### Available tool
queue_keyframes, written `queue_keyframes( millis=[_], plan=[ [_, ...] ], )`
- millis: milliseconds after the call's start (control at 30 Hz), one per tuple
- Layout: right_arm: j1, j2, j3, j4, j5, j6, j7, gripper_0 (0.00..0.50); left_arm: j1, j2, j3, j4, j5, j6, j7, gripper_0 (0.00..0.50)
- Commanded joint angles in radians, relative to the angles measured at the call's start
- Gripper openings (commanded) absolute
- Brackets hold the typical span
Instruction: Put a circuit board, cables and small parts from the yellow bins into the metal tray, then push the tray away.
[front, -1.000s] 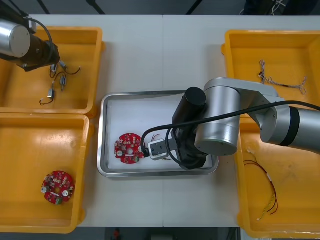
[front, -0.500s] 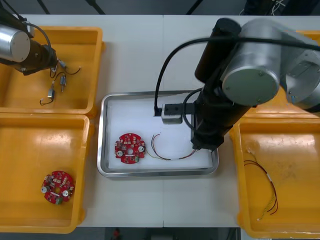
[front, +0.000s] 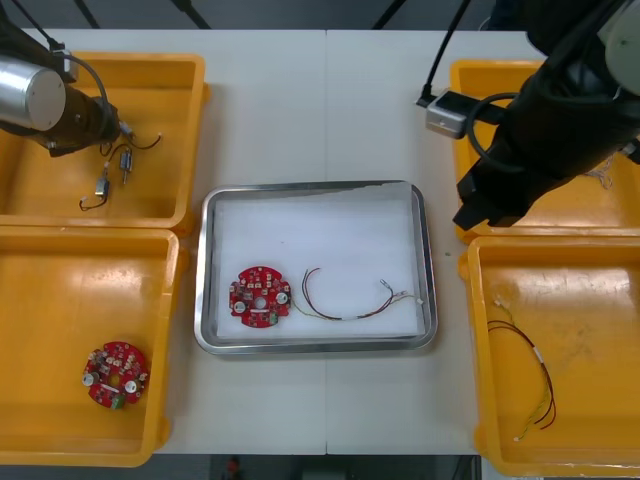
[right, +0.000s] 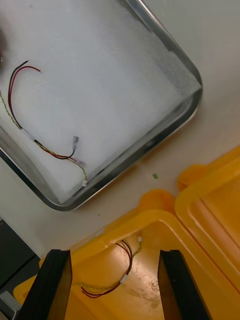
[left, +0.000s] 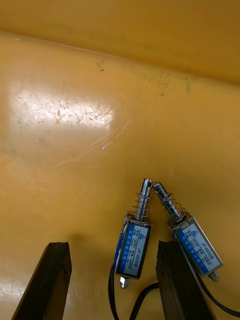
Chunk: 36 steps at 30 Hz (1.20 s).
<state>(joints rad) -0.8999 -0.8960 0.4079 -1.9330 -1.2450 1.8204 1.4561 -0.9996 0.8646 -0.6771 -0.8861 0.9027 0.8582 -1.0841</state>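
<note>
The metal tray (front: 208, 262), white inside, holds a round red circuit board (front: 258, 296) and a red and yellow cable (front: 350, 302) beside it. My right gripper (right: 115, 285) is open and empty, high above the tray's corner (right: 165, 120) and the near right bin; the cable in the tray (right: 40, 135) lies well away from it. My left gripper (left: 115, 282) is open low in the far left bin (front: 160, 70). One small metal part (left: 134, 240) lies between its fingers, and a second (left: 192, 240) lies against one finger.
The near left bin (front: 40, 250) holds another red circuit board (front: 115, 373). A red and yellow cable (front: 530, 380) lies in the near right bin, and a twisted blue and white cable (front: 560, 160) in the far right bin. Bare table surrounds the tray.
My right gripper let go of the red and yellow cable in the tray, then rose and swung away to the right bins. The left arm has barely moved.
</note>
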Motion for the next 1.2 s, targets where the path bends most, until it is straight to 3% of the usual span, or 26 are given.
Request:
queue_keyframes(
  millis=[33,200,500,533,567,600,633,667,733,1000,1200],
  plan=[
    [0.065,-0.073,-0.127,-0.027,0.036,0.030,-0.134,0.500,-0.053,-0.006,-0.053,0.013,0.013,-0.054,-0.089,0.500],
    [0.095,-0.100,-0.190,0.009,0.078,0.046,-0.165,0.500,-0.053,-0.006,-0.084,0.053,0.053,-0.119,-0.096,0.500],
    [0.095,-0.123,-0.271,0.181,0.122,0.048,-0.103,0.500,-0.053,-0.006,-0.084,0.053,0.056,-0.119,-0.111,0.500],
    [0.095,-0.129,-0.271,0.204,0.137,0.039,-0.069,0.500,-0.054,-0.007,-0.084,0.053,0.056,-0.119,-0.114,0.484],
    [0.095,-0.132,-0.271,0.215,0.142,0.034,-0.053,0.500,-0.053,-0.006,-0.085,0.053,0.056,-0.119,-0.115,0.405],
    [0.095,-0.136,-0.271,0.244,0.153,0.022,-0.017,0.500,-0.054,-0.006,-0.084,0.053,0.058,-0.122,-0.115,0.194],
    [0.095,-0.143,-0.271,0.275,0.159,0.007,0.023,0.500,-0.053,-0.006,-0.085,0.053,0.058,-0.123,-0.115,0.086],
    [0.095,-0.147,-0.271,0.304,0.164,-0.007,0.061,0.500,-0.053,-0.007,-0.084,0.053,0.058,-0.125,-0.117,0.046],
    [0.096,-0.153,-0.271,0.353,0.168,-0.035,0.128,0.500,-0.053,-0.007,-0.084,0.053,0.059,-0.125,-0.119,0.000],
    [0.095,-0.159,-0.268,0.554,0.188,-0.187,0.466,0.500,-0.059,-0.006,-0.084,0.053,0.062,-0.131,-0.119,0.000],
    [0.095,-0.159,-0.219,0.675,0.177,-0.326,0.728,0.500,-0.120,0.011,-0.047,0.053,0.074,0.013,-0.126,0.000]
  ],
)
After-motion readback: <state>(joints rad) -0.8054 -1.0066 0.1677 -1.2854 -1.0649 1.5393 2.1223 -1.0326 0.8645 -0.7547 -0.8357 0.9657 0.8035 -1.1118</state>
